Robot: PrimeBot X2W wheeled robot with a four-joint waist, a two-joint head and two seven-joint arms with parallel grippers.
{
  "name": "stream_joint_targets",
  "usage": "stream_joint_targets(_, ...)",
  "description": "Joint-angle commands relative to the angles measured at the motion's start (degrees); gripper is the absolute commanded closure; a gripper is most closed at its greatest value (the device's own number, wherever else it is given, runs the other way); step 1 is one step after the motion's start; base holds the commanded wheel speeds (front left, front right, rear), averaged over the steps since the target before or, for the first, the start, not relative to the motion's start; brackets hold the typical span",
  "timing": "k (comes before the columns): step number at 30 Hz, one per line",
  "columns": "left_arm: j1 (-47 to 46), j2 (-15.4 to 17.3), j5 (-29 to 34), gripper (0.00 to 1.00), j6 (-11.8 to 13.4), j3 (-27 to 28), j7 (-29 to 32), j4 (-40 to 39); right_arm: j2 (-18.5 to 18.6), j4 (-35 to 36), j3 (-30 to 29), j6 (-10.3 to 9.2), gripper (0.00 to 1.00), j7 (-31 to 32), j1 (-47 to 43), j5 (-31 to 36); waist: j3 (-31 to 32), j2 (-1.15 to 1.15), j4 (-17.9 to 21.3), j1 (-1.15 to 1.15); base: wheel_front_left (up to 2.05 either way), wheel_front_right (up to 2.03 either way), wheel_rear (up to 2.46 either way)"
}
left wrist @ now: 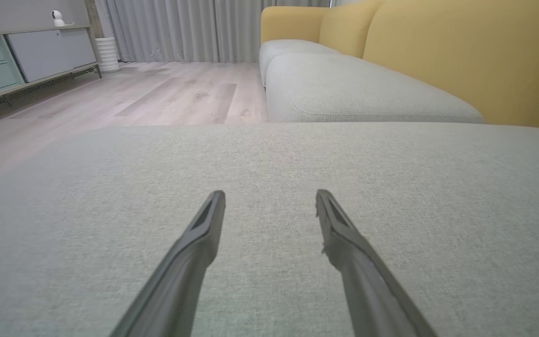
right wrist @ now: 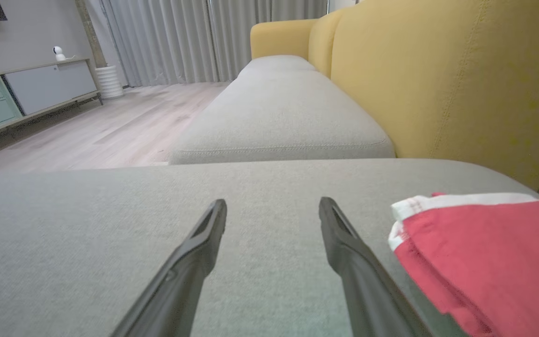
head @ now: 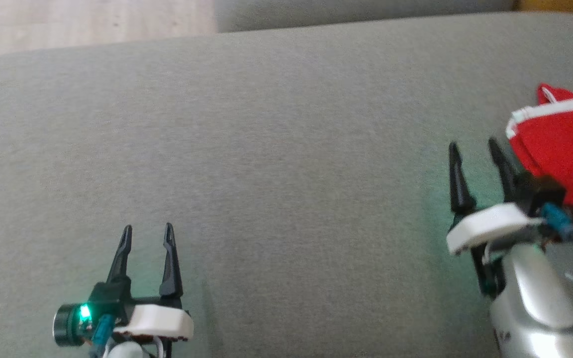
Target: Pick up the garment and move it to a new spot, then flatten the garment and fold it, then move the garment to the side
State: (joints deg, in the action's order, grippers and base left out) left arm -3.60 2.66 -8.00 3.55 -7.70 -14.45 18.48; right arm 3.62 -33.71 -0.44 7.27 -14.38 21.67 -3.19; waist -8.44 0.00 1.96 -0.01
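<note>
The garment (head: 562, 149) is red with a white trimmed edge and lies folded at the right edge of the grey cushion (head: 276, 164). In the right wrist view the garment (right wrist: 484, 252) lies just right of my right finger, apart from it. My right gripper (head: 475, 149) stands open beside the garment's left side, nothing between its fingers. My left gripper (head: 147, 234) is open and empty over the cushion's near left part. In the left wrist view the left gripper (left wrist: 269, 199) points across bare cushion fabric.
A yellow sofa back (right wrist: 438, 79) rises to the right, with further grey seat cushions (right wrist: 279, 117) beyond. Wooden floor (left wrist: 157, 93) lies past the cushion's far edge. A low cabinet (left wrist: 21, 56) and curtains (left wrist: 180, 28) stand at the room's far side.
</note>
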Motion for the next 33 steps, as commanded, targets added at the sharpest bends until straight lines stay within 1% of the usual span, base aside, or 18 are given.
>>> stream_joint_targets(1,-0.8,0.21,0.05,0.0,0.3,2.04,-0.55,-1.37,-0.62,2.53,1.6,0.22,0.0,-0.62,0.26,-0.27,2.2,0.0,-2.71,0.01,0.0,0.0,0.0)
stream_joint_targets(6,0.69,0.21,-0.13,0.0,1.11,3.11,-0.55,-0.87,-0.72,3.65,3.37,0.22,0.0,-0.62,-5.0,-3.41,4.31,0.0,-4.71,0.01,0.0,0.0,0.0)
stream_joint_targets(8,1.36,0.21,-0.02,0.0,1.3,3.61,-0.55,-0.78,-0.72,4.0,5.16,0.22,0.0,-0.62,-6.44,-4.29,5.16,0.0,-5.03,0.01,0.0,0.0,0.0)
stream_joint_targets(14,3.05,0.21,0.23,0.0,1.51,5.34,-0.55,-0.23,-0.73,5.22,7.76,0.22,0.0,-0.62,-8.87,-5.87,7.42,0.0,-5.02,0.01,0.0,0.0,0.0)
stream_joint_targets(18,3.59,0.21,0.42,0.0,1.37,6.4,-0.55,-0.6,-0.73,6.44,8.09,0.22,0.0,-0.62,-9.94,-6.97,8.19,0.0,-4.71,0.01,0.0,0.0,0.0)
stream_joint_targets(20,3.87,0.21,0.12,0.0,1.09,6.86,-0.55,-1.01,-0.73,6.93,8.35,0.22,0.0,-0.62,-10.36,-7.2,8.45,0.0,-4.46,0.01,0.0,0.0,0.0)
stream_joint_targets(25,4.44,0.21,-3.1,0.0,-1.41,7.83,-0.55,-2.36,-0.74,7.41,8.84,0.22,0.0,-0.62,-10.86,-7.97,8.82,0.0,-3.87,0.01,0.0,0.0,0.0)
stream_joint_targets(26,5.3,-0.01,-3.16,1.0,-1.66,5.94,0.01,-0.49,-0.63,5.42,7.48,0.0,1.0,0.01,-12.09,-7.77,8.82,0.0,-3.87,0.01,0.0,0.0,0.0)
stream_joint_targets(29,5.57,-0.22,-3.24,1.0,-1.61,5.83,0.34,2.03,-0.74,3.16,7.5,0.0,1.0,0.08,-13.13,-7.86,8.86,0.0,-3.83,0.01,0.0,0.0,0.0)
stream_joint_targets(33,5.18,-0.23,-5.52,1.0,-1.89,6.35,1.2,2.42,-0.75,3.24,7.03,0.01,1.0,0.78,-13.34,-10.23,8.85,0.0,-3.77,0.01,0.0,0.0,0.0)
